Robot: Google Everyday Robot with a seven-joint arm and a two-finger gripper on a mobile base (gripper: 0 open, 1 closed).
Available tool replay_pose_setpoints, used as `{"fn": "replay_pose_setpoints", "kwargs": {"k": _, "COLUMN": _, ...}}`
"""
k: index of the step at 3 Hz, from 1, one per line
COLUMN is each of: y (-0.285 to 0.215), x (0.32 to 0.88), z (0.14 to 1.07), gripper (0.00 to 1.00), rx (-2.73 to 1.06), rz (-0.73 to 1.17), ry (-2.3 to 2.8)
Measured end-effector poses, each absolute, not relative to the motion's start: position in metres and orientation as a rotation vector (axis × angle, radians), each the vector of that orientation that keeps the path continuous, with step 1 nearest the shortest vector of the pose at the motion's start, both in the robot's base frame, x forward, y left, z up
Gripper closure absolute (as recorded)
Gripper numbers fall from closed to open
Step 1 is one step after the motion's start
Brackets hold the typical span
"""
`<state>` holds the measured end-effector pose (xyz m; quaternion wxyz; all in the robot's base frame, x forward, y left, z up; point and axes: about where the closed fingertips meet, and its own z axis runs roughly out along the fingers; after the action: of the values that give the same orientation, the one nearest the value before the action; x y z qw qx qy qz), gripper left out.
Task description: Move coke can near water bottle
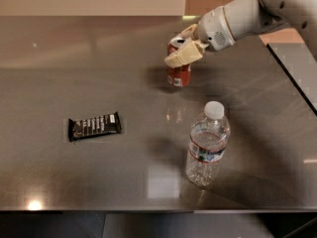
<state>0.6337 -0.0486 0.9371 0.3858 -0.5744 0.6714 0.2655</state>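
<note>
The coke can (179,73), red with a silver top, is at the middle back of the steel table (74,73). My gripper (182,43) comes in from the upper right and is shut on the can's top part, with one cream finger (182,55) in front of it and one behind. The can is close to the surface; I cannot tell whether it touches it. The water bottle (207,148), clear with a white cap and a red and blue label band, stands upright nearer the front edge, below and a little right of the can.
A black wrapped snack bar (94,126) lies flat at the left of the table. The table's front edge runs along the bottom. Its right edge sits under my arm (277,9), with a grey surface (297,63) beyond it.
</note>
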Motion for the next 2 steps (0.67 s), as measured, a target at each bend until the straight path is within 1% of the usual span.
{"fn": "replay_pose_setpoints", "kwargs": {"k": 2, "y": -0.093, "x": 0.578, "z": 0.927, "gripper": 1.0, "rx": -1.545, "rz": 0.745, "ry": 1.646}}
